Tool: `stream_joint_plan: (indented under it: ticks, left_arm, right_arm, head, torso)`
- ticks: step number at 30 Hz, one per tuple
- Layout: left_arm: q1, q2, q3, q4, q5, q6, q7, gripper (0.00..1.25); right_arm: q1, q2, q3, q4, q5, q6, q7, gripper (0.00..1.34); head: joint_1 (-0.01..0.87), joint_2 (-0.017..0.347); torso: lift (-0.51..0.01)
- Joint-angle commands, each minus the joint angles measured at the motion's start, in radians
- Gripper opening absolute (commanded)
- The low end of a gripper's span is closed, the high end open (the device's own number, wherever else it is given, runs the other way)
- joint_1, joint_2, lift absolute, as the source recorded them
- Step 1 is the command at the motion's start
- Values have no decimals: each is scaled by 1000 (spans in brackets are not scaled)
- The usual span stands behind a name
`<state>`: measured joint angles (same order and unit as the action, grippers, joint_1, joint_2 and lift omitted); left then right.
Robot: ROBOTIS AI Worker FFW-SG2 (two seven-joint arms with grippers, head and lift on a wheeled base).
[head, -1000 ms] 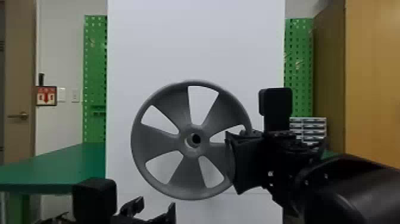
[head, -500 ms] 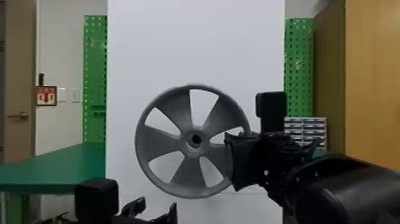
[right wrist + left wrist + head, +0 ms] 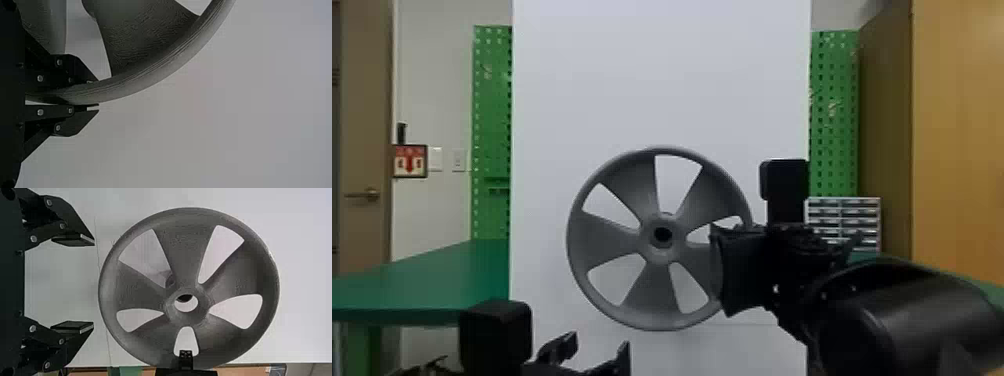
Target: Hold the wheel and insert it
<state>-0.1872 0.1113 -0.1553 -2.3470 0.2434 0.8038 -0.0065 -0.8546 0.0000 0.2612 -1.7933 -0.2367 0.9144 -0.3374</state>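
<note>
We have the wheel (image 3: 612,240) upright before a white board (image 3: 657,75), our right tool (image 3: 724,270) clamped on its rim, our left tool (image 3: 598,346) spread apart. Around the board we see a green table (image 3: 432,280), pegboard (image 3: 492,100) and wooden cabinet (image 3: 957,125).

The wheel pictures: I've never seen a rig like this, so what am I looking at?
This is a two-armed robot. The head view looks forward from its head; each wrist view comes from a camera on one arm and is turned sideways. The right claw grips the rim of a grey spoked wheel, holding it up in front of a white panel. The left claw is open beside the wheel, holding nothing. A green table stands farther back on the left.
</note>
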Motion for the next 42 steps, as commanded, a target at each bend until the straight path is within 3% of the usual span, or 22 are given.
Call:
stream_joint_plan:
  ticks: [1, 25, 42]
  left_arm:
    - [-2, 1, -3, 0, 1, 0, 0, 753]
    - [-9, -1, -9, 9, 7, 0, -1, 753]
    - [-9, -1, -9, 11, 10, 0, 0, 753]
  right_arm:
    - [-14, 1, 1, 35, -1, -19, 0, 153]
    - [-96, 1, 6, 149, -24, -54, 0, 153]
    - [-101, 1, 1, 195, -24, -72, 0, 153]
  head:
    - [0, 55]
    - [0, 55]
    - [0, 55]
  torso:
    - [-485]
    - [-485]
    - [-485]
